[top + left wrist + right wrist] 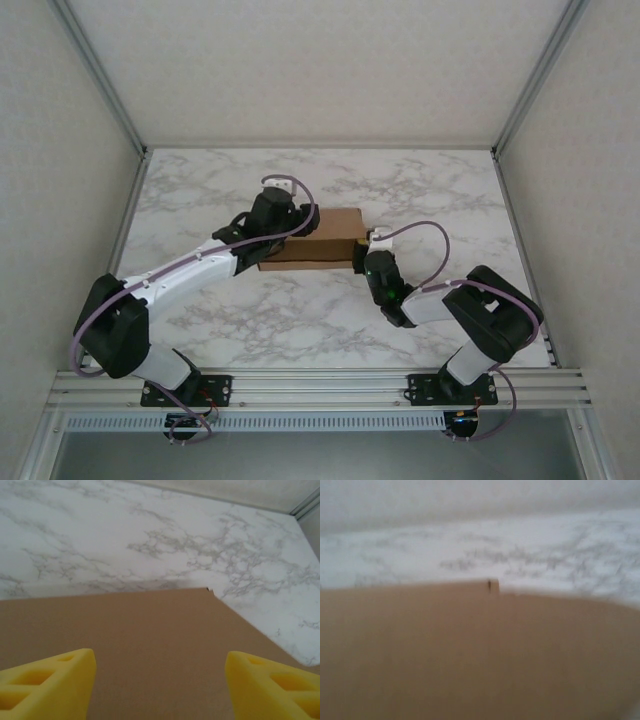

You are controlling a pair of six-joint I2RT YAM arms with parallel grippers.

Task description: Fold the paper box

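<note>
The paper box (325, 243) is a partly open brown cardboard shape standing in the middle of the marble table. My left gripper (288, 226) reaches over its left half. In the left wrist view the yellow fingertips (55, 677) stand wide apart just above the plain cardboard top (150, 630), with nothing between them; the left gripper (160, 680) is open. My right gripper (363, 254) sits against the box's right end. The right wrist view is blurred, with brown cardboard (470, 655) very close in its lower half, and its fingers are hidden.
The white marble table (300, 315) spreads round the box on all sides. Grey enclosure walls stand left, right and behind. An aluminium rail (320, 385) with both arm bases runs along the near edge.
</note>
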